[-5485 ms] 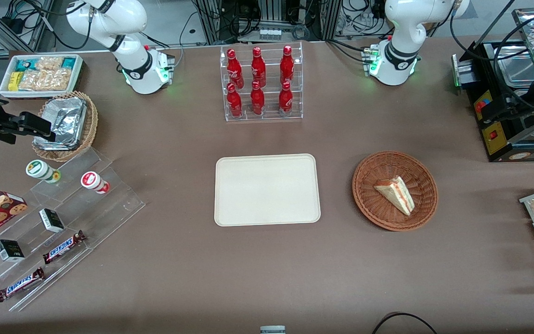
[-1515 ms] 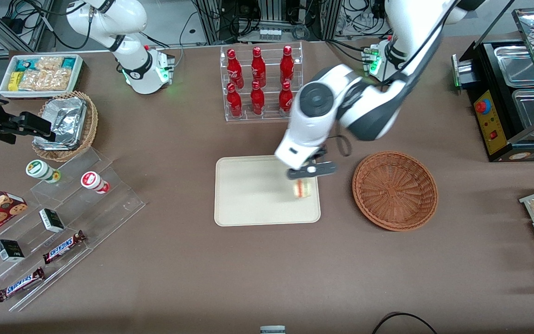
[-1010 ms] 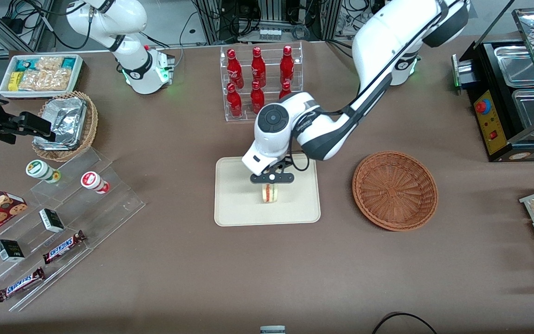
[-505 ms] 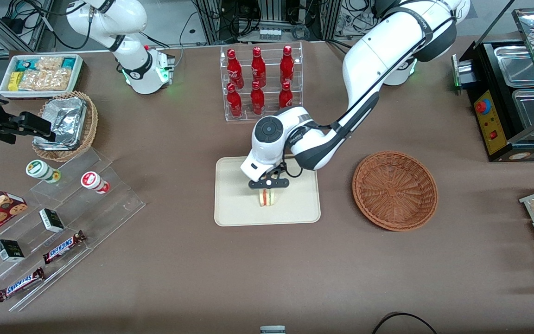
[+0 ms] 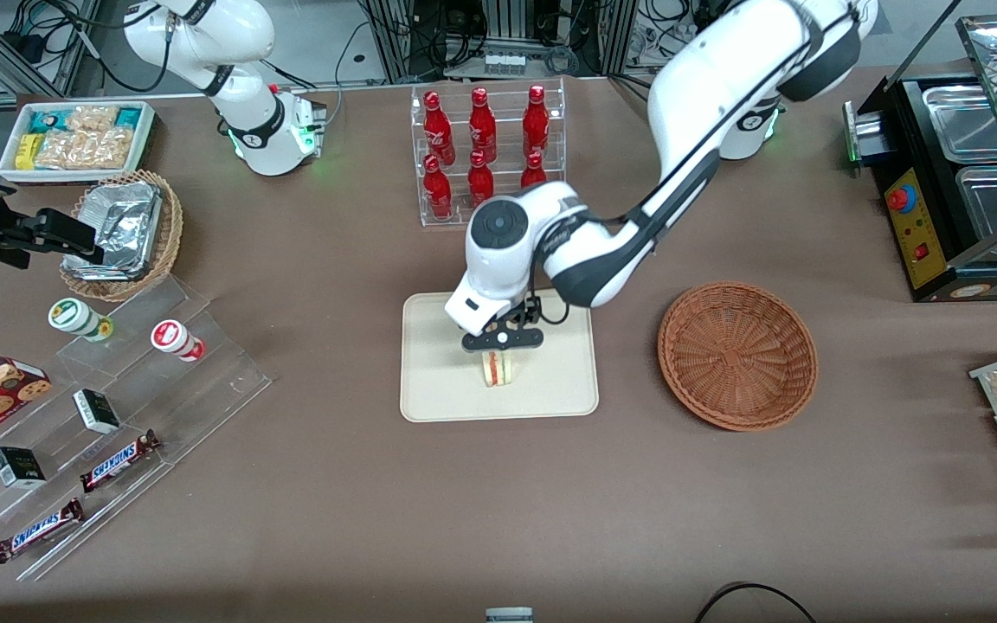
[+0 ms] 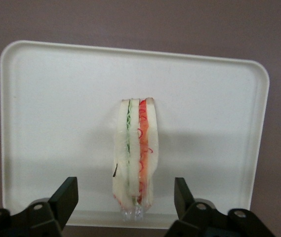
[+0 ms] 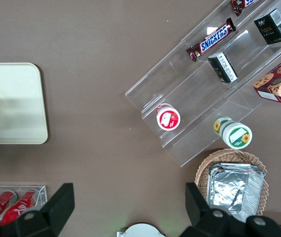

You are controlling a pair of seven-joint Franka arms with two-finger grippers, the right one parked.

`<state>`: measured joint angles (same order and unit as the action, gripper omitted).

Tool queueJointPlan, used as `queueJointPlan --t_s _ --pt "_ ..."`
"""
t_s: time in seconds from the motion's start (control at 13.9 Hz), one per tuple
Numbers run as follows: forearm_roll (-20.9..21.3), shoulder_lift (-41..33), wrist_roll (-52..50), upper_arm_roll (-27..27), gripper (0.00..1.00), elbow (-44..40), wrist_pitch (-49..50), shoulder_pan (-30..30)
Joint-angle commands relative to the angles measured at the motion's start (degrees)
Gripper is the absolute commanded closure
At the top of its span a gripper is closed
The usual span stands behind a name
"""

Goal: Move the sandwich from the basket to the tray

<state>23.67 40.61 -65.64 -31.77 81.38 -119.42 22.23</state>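
The pincer (image 6: 125, 200) has let go and hangs open just above the sandwich (image 6: 134, 160), which now stands on the tray (image 6: 46, 98). The basket (image 5: 737, 355) is empty, so the job looks done.

I see a brown tabletop (image 5: 308, 484) under even light, a metal frame with cables (image 5: 507, 35) along its far edge, and grey floor (image 5: 317, 39) past it.

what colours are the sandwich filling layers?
Green and orange-red stripes between pale white bread on the sandwich, clearest in the left wrist view; end effector open above it.
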Motion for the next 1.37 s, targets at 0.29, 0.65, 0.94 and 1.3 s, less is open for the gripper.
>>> queueJointPlan --t_s 0.29,0.65,0.94,1.3 --pt "-6.0 -17.7 -3.4 0.0 0.0 1.5 14.3 -10.8" --pt "-14.9 -27.1 10.8 0.0 0.0 1.9 25.3 -20.3" --pt "-18.5 -32.2 24.8 0.1 0.0 2.4 31.3 -28.3" --pt "-24.9 -39.3 45.1 13.9 0.0 4.9 36.0 -26.2"
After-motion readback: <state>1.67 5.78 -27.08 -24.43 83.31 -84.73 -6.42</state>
